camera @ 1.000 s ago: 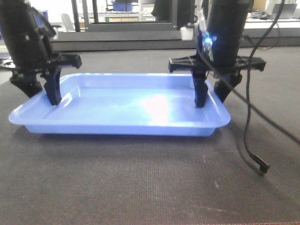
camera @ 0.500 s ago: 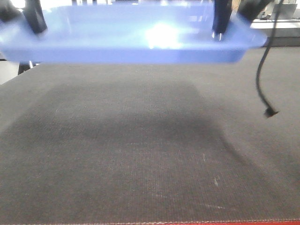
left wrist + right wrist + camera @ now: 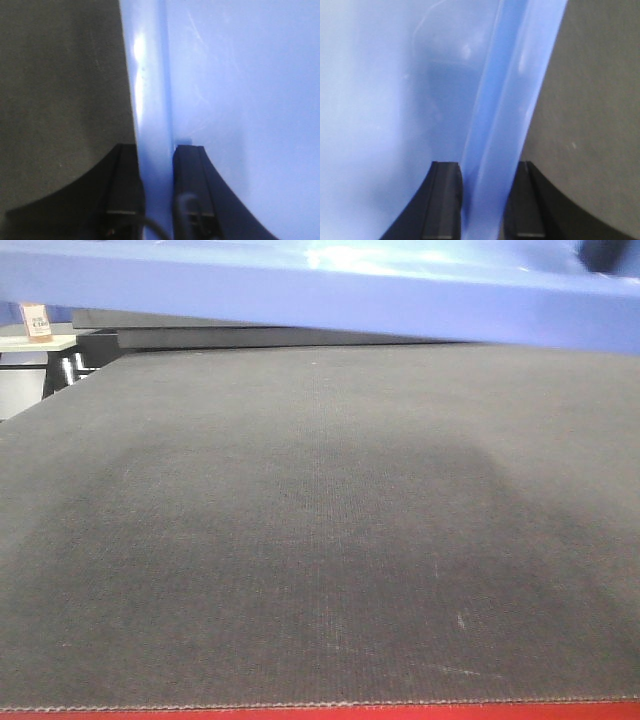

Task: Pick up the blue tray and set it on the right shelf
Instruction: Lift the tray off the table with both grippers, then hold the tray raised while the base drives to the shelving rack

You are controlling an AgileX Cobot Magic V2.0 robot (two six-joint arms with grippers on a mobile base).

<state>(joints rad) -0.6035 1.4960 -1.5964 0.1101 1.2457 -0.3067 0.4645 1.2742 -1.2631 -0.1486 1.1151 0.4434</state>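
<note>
I see the shallow, glossy, periwinkle-blue plastic tray (image 3: 320, 290) from the side and slightly above in the front view. It spans the whole top of the picture, its near wall smooth and its inside catching a bright glare. It hangs in the air, clear of the table, and sits a little lower toward the picture's right.

Below it lies the dark grey woven table top (image 3: 320, 540), where a soft darker shadow sits under the tray. A thin red edge strip (image 3: 320, 712) runs along the near side. Behind the table is a black horizontal bar (image 3: 250, 337). At the far left a small bottle with an orange label (image 3: 37, 320) stands on a pale surface, well apart from the tray.

On my left wrist view the left gripper (image 3: 156, 155) is clamped on the tray's rim, one black finger outside the wall and one inside. The right gripper (image 3: 484, 169) pinches the opposite rim the same way, with grey table showing beyond it.
</note>
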